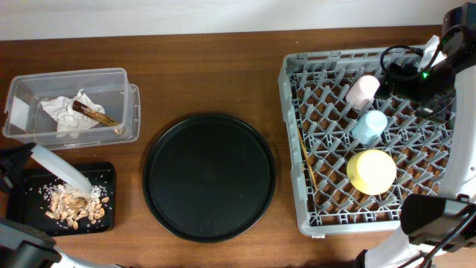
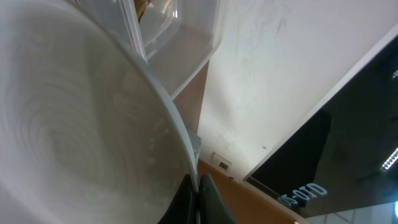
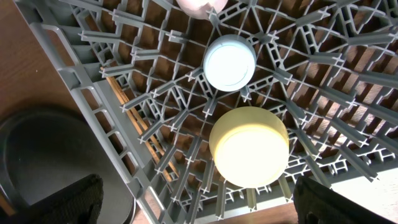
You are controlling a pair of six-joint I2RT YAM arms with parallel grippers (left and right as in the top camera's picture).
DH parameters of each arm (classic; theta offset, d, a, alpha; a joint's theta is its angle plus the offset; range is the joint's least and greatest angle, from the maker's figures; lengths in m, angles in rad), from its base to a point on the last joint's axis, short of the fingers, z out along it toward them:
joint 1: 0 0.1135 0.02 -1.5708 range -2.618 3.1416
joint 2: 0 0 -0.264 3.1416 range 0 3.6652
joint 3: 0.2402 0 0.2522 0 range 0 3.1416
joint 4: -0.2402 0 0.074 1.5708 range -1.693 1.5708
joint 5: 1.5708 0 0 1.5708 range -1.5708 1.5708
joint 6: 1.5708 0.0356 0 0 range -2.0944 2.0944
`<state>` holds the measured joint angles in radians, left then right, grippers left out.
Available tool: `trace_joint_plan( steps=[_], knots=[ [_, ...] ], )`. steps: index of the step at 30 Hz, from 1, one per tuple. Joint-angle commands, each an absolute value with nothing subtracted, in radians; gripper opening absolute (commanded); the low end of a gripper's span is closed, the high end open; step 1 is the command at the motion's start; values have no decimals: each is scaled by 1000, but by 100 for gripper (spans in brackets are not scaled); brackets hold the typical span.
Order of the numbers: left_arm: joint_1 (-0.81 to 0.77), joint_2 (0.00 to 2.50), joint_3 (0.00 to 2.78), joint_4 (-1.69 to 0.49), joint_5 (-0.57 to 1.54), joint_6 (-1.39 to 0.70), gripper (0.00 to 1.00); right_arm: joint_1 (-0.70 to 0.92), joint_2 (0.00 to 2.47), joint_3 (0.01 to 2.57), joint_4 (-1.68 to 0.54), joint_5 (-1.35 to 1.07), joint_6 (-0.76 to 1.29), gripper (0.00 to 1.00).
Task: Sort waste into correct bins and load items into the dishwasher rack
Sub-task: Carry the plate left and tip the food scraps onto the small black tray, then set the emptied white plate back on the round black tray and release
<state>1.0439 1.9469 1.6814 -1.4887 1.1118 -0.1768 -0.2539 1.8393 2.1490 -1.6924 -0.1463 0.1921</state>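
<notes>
My left gripper (image 1: 13, 165) is shut on the rim of the pale grey plate (image 1: 61, 170), held tilted over the shallow black tray (image 1: 30, 179) with beige food scraps (image 1: 74, 205). In the left wrist view the plate (image 2: 74, 124) fills the left side, with the fingers (image 2: 198, 200) pinching its edge. The clear box (image 1: 111, 78) holds white napkins (image 1: 63, 112) and a brown wrapper stick (image 1: 93, 113). The grey rack (image 1: 291, 134) holds the pink cup (image 1: 362, 90), blue cup (image 1: 370, 126), yellow bowl (image 1: 371, 171) and chopsticks (image 1: 306, 160). My right gripper (image 1: 416, 74) is open and empty above the rack's far side; its fingers (image 3: 199, 211) frame the blue cup (image 3: 229, 62) and the bowl (image 3: 249, 146).
A large round black tray (image 1: 209, 176) lies empty in the middle of the wooden table, between the bins and the rack. The clear box's lid edge (image 1: 135, 112) sticks out on its right side. The rack's near corner stops short of the table's front edge.
</notes>
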Motion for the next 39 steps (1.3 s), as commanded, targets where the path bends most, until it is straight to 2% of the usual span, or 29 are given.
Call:
trace_joint_plan(
  steps=[1,10,16,20,21,27,30,35,39],
  knots=[
    [1053,1952,1697,-1468,1156,-147,1,-257,1837,2164,-1695,-134,200,98],
    [1028,1946,1697,-1689,1161,20,1,-257,1837,2164,-1695,-134,200,98],
    [844,1891,1697,-1689,1016,10,1,-257,1837,2164,-1695,-134,200,98],
    [628,1827,1697,-1689,921,-17,1,-257,1837,2164,-1695,-134,200,98],
    [517,1798,1697,-1689,891,-23,1,-257,1837,2164,-1695,-134,200,98],
    [118,1770,1694,-1607,847,-65,1,-257,1837,2164,-1695,-134,200,98],
    [-117,1771,1680,-1453,533,-360,1,-257,1837,2164,-1695,-134,200,99],
    [-435,1779,1641,-1294,62,-653,1,-257,1837,2164,-1695,-134,200,99],
    [-582,1810,1583,-1217,-30,-728,1,-257,1837,2164,-1695,-134,200,98]
  ],
)
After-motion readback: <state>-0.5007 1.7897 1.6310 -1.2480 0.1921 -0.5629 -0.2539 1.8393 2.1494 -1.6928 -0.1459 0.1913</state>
